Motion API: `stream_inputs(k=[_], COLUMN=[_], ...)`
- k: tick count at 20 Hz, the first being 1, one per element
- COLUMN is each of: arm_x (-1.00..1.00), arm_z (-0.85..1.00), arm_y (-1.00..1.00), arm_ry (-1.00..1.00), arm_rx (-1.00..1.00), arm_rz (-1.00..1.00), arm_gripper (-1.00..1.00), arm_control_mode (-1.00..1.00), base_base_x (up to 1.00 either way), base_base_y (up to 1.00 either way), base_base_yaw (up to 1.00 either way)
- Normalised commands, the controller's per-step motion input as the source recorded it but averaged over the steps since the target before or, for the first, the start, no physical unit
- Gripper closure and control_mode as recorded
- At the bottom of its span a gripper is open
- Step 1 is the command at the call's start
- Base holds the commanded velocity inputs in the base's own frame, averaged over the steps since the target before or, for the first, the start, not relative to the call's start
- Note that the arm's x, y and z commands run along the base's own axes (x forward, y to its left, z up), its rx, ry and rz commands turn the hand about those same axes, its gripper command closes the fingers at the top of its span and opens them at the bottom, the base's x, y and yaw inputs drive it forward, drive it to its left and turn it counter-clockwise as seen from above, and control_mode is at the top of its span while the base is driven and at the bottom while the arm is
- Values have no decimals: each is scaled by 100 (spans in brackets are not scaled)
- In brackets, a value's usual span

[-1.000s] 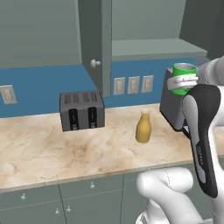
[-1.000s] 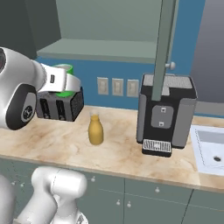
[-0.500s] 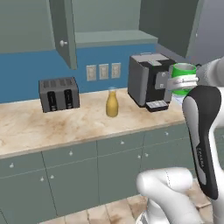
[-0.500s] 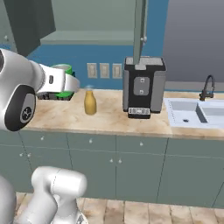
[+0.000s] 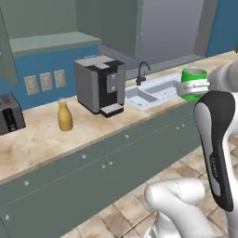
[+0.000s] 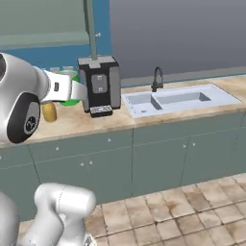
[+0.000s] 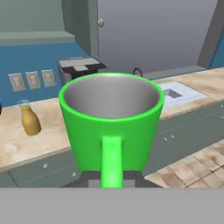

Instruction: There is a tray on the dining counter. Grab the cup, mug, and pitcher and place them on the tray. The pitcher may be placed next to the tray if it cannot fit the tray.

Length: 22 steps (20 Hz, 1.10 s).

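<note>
My gripper (image 5: 192, 89) is shut on the handle of the bright green mug (image 5: 194, 76), holding it upright in the air in front of the cabinet-fronted counter. In the hand view the mug (image 7: 111, 124) is close and empty, its handle running down to the gripper (image 7: 111, 180). From the right the mug (image 6: 72, 101) shows green behind the gripper (image 6: 65, 89). The amber pitcher (image 5: 64, 116) stands on that counter, left of the coffee machine; the pitcher (image 6: 49, 111) (image 7: 29, 119) is well away from my hand. The tray, cup and dining counter are out of view.
A dark coffee machine (image 5: 100, 83) (image 6: 99, 85) stands on the beige counter (image 5: 32, 148). To its right is a sink (image 5: 153, 90) (image 6: 178, 98) with a faucet (image 6: 156, 79). A toaster (image 5: 9, 118) sits far left. Tiled floor (image 6: 192, 211) lies below the cabinets.
The whole scene has slid left as the base moved: toaster and pitcher shifted left, as did the coffee machine, and the sink came fully into view. The mug stays in the shut gripper.
</note>
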Motion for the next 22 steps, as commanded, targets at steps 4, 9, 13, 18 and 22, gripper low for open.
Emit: stream_inputs(k=[4,9,13,18,22], arm_x=[0,0,0,0,0], arm_z=[0,0,0,0,0], arm_y=[0,0,0,0,0], arm_ry=[0,0,0,0,0], arm_rx=[0,0,0,0,0], arm_rz=[0,0,0,0,0], arm_gripper=[100,100,100,100,100], arm_control_mode=[100,100,100,100,100], base_base_x=[0,0,0,0,0], base_base_y=[-11,-28,-32,-42,-42], base_base_yaw=[-85,-91,-95,-98,-98])
